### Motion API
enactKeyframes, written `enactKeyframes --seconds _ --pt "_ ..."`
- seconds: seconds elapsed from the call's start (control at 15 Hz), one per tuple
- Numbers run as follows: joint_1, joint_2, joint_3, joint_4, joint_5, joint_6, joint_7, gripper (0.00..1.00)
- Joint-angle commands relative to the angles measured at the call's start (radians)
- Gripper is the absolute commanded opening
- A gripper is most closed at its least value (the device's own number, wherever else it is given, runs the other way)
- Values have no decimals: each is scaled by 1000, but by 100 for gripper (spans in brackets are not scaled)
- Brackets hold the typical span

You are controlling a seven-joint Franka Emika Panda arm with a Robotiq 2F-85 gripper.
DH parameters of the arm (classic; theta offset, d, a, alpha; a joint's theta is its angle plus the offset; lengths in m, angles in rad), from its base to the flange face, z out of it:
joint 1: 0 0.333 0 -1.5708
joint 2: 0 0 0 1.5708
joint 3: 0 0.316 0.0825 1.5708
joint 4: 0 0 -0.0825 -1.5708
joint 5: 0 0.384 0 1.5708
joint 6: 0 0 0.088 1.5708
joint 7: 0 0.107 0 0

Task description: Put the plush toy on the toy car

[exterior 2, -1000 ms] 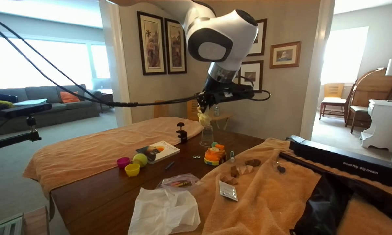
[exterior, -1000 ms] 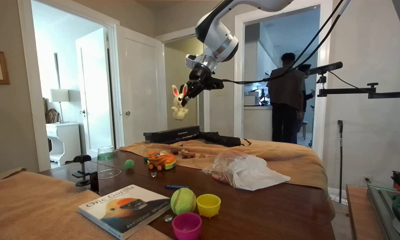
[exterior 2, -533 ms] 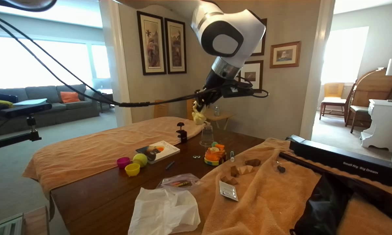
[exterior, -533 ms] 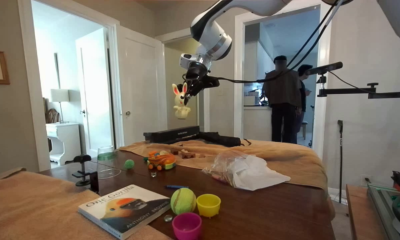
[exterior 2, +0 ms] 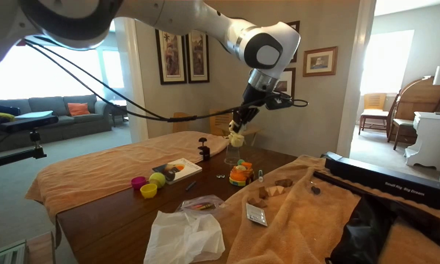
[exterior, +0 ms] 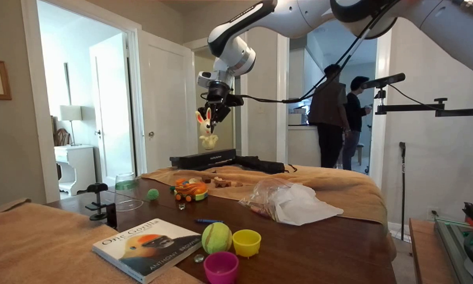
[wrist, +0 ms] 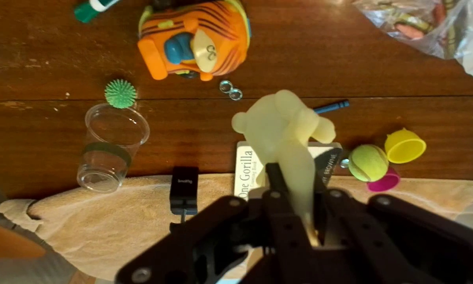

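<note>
The plush toy (exterior: 208, 140) is a pale yellow rabbit with red inner ears. It also shows in an exterior view (exterior 2: 236, 140) and in the wrist view (wrist: 266, 126). My gripper (exterior: 213, 125) is shut on its head and ear part and holds it upright in the air, body downward. The gripper also shows in an exterior view (exterior 2: 235, 127) and in the wrist view (wrist: 296, 175). The toy car (exterior: 190, 191), orange with tiger stripes, stands on the table below the rabbit, apart from it. It also shows in an exterior view (exterior 2: 241, 176) and the wrist view (wrist: 226, 37).
A clear cup (wrist: 116, 134), green spiky ball (wrist: 120, 94) and black clamp (wrist: 184, 189) stand near the car. A book (exterior: 148, 248), tennis ball (exterior: 216, 238), yellow cup (exterior: 246, 242) and pink cup (exterior: 221, 268) lie nearer. A plastic bag (exterior: 295, 201) lies aside.
My gripper, still holding the rabbit, has moved left and lower in an exterior view. The rabbit hangs slightly more tilted now. The toy car has not moved. The people in the background shifted.
</note>
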Motion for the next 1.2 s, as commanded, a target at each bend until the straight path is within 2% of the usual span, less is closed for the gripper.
enactKeyframes --seconds 0.0,0.07,0.2,0.27,0.47,0.53,0.6,1.13 --pt "-38 165 62 240 -14 32 16 4" --pt "-35 69 60 88 -29 34 12 15" --pt "-44 121 76 154 -30 46 12 15" --pt "-23 132 39 169 -2 45 1 15" --pt "-28 143 42 191 -2 45 1 15" --pt "-32 162 50 212 2 26 -17 4" --pt "-53 180 91 235 -32 23 -10 4" --pt "-49 365 142 486 -87 -173 -110 4"
